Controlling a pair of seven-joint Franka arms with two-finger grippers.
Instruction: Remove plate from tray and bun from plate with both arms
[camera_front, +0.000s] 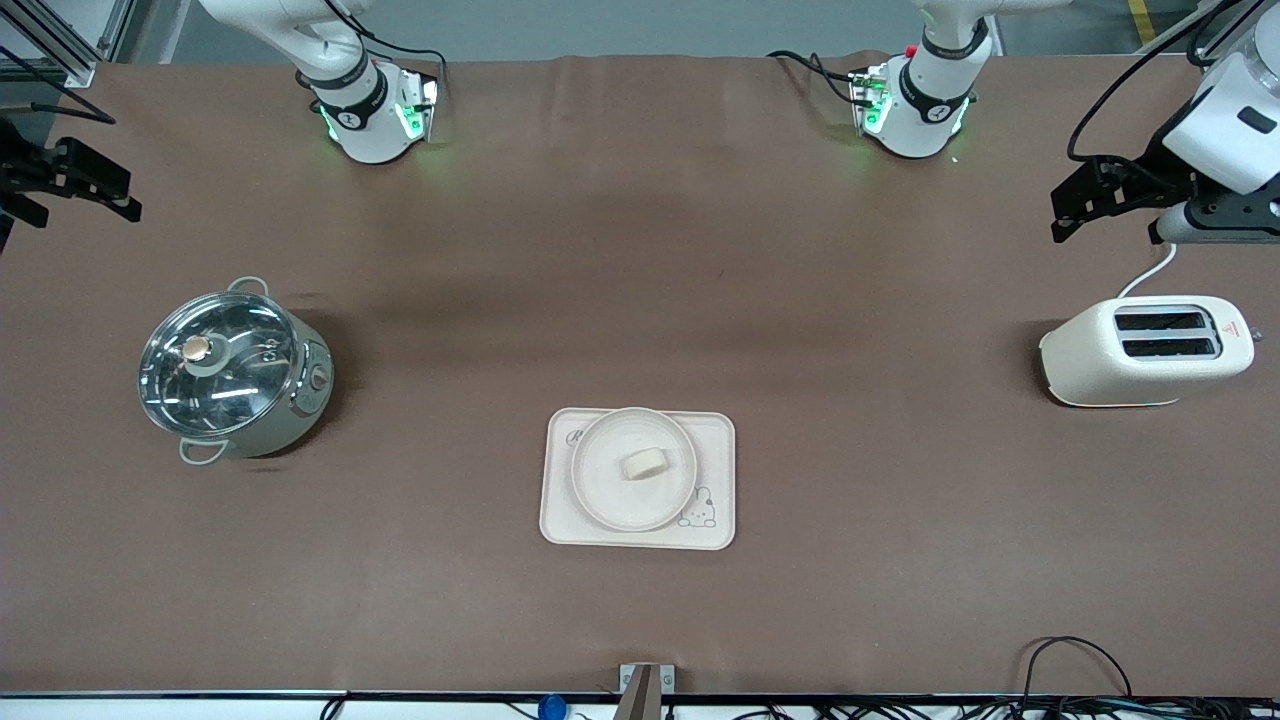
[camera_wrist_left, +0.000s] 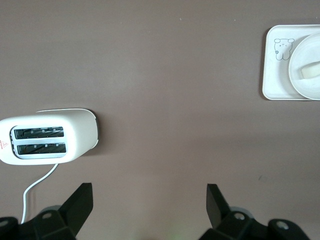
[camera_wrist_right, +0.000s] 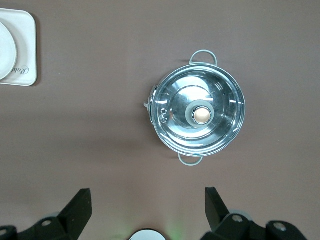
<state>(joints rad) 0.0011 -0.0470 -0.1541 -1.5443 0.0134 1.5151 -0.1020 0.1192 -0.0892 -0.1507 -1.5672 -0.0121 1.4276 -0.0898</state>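
Note:
The round cream plate lies on the rectangular cream tray, near the table's middle. The small pale bun lies on the plate. My left gripper is open and empty, up in the air over the table's left-arm end, above the toaster. Its wrist view shows the open gripper, the tray, the plate and the bun. My right gripper is open and empty, over the table's right-arm end. Its wrist view shows the open gripper, a tray corner and the plate's edge.
A steel pot with a glass lid stands toward the right arm's end; it also shows in the right wrist view. A cream toaster with a white cord stands toward the left arm's end, seen too in the left wrist view.

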